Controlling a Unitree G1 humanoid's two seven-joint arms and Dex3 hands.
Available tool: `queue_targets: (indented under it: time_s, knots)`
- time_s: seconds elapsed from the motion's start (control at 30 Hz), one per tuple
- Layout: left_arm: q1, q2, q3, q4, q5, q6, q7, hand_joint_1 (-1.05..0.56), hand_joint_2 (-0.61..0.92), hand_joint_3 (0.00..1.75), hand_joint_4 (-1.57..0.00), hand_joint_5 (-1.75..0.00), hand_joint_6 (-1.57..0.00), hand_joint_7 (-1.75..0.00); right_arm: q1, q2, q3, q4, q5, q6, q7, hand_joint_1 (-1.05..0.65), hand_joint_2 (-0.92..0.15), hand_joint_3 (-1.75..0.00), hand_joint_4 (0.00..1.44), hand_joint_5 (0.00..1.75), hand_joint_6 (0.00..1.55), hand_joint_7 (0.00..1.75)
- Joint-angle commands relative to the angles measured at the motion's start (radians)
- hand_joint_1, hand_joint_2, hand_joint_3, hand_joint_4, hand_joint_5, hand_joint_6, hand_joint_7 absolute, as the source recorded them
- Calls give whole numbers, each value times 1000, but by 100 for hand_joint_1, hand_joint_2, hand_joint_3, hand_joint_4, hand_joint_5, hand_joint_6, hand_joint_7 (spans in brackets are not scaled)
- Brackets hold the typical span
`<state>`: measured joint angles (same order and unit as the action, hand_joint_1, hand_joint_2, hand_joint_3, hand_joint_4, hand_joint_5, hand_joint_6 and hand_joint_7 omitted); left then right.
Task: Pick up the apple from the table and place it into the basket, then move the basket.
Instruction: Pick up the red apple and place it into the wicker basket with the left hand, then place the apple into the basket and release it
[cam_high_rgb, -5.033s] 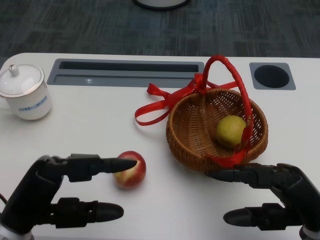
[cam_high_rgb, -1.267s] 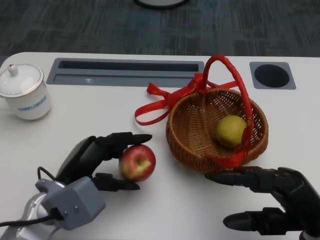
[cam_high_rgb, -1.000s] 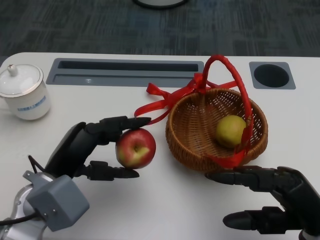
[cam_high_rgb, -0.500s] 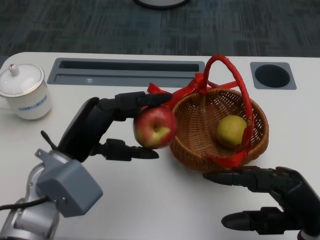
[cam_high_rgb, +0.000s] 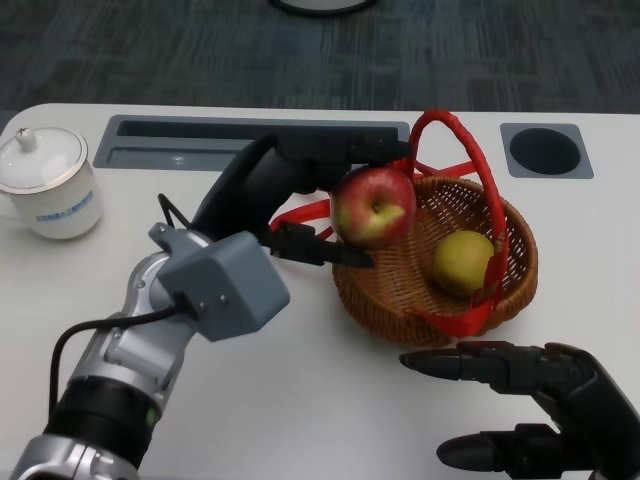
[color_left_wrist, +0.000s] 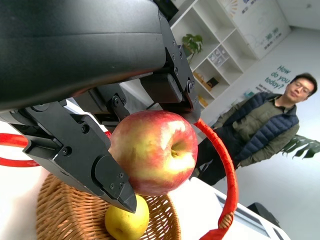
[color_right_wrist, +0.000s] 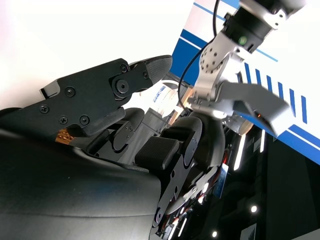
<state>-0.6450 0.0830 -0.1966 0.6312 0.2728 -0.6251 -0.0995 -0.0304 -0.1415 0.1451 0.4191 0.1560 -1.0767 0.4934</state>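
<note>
Half a second before, the round red-and-yellow apple (cam_high_rgb: 374, 206) had hung short of the round woven wicker basket (cam_high_rgb: 400, 290) with the red-wrapped handle; now the left robot hand (cam_high_rgb: 300, 180) had carried it over the near rim, pinched between fingers above and below. A yellow-green fruit (cam_high_rgb: 463, 262) already lay inside the basket. The right robot hand (cam_high_rgb: 530, 410) rested low over the white tabletop (cam_high_rgb: 330, 400), fingers apart, holding nothing. Release looked close; moving the basket remained undone.
</note>
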Motion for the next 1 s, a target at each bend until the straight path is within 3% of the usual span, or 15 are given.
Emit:
queue_targets:
  time_s: [0.03,0.47,1.0]
  knots:
    - [-85,-15,-16,100,36,-5,41,-12,74,0,-131,-1,-119,0,12,-3,1,-15,-7,-5,-11,-33,-79,0,85,0,79,0]
    - [-235,-92,-85,430,144,-59,190,-14,74,1,-132,-1,-119,0,21,9,4,-15,-3,-24,-20,-32,-78,0,83,0,79,0]
    - [-240,-103,-102,483,146,-35,186,-17,76,0,-124,0,-111,0,32,-2,3,-42,-8,-13,-37,-33,-79,0,84,0,79,0]
